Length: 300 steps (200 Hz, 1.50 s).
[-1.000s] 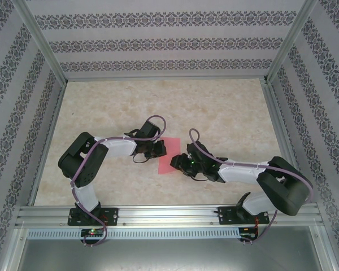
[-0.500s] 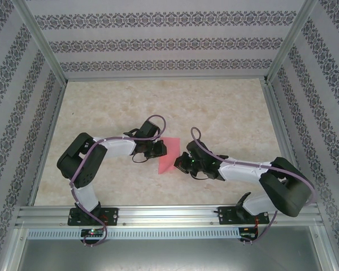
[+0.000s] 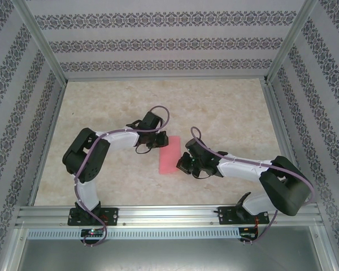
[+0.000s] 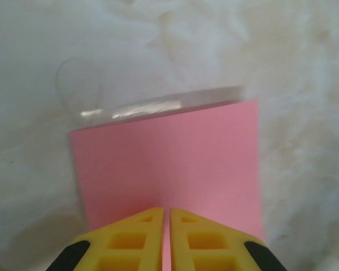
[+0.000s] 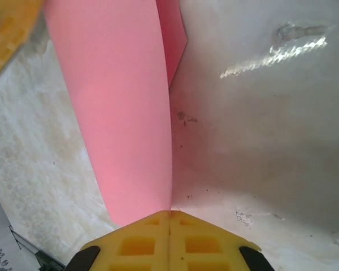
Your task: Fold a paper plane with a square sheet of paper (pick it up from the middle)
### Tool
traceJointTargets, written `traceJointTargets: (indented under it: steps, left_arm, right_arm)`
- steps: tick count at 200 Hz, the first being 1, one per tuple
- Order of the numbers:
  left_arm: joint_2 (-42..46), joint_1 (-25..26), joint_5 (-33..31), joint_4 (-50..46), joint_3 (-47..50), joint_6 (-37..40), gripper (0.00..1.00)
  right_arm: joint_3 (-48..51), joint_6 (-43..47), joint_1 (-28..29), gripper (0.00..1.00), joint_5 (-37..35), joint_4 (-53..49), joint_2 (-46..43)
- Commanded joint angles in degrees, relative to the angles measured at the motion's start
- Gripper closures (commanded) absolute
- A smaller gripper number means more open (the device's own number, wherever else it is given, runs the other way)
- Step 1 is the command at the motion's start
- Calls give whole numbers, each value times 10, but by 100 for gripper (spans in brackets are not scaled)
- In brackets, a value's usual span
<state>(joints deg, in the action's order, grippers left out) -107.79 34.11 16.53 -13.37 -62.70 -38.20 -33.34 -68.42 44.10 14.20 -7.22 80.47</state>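
- Left end effector point(image 4: 166, 210): yellow fingers pressed nearly together, tips at the far-left part of the square sheet of paper point(image 4: 169, 152); can't tell if it grips.
- Right end effector point(image 5: 169, 212): fingers pressed together, pinching the sheet's folded edge at the tips.
- Sheet is pink and doubled over, lying between both end effectors on the marbled worktop point(image 3: 214, 107).

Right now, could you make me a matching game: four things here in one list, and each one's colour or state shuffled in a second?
Things:
1. left pincer
2. right pincer
3. sheet of paper
4. table

Descriptions:
A. pale and marbled
B. pink, one side curling upward
C. closed, at the sheet's far-left end
D. closed on the sheet's near-right edge

Pairs: 1-C, 2-D, 3-B, 4-A
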Motion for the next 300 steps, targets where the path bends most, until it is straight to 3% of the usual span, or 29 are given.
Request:
traceJointTargets:
  steps: [1,98,300]
  left_arm:
    - [-20,-8,-8,-32,-14,24,89]
    - [-34,-8,8,-26,0,20,89]
    - [-39,-8,21,-22,0,17,90]
  right_arm:
    - [-26,16,-6,99,0,-11,-2]
    - [-122,38,-9,98,9,15,101]
    - [-154,35,-10,97,-5,45,184]
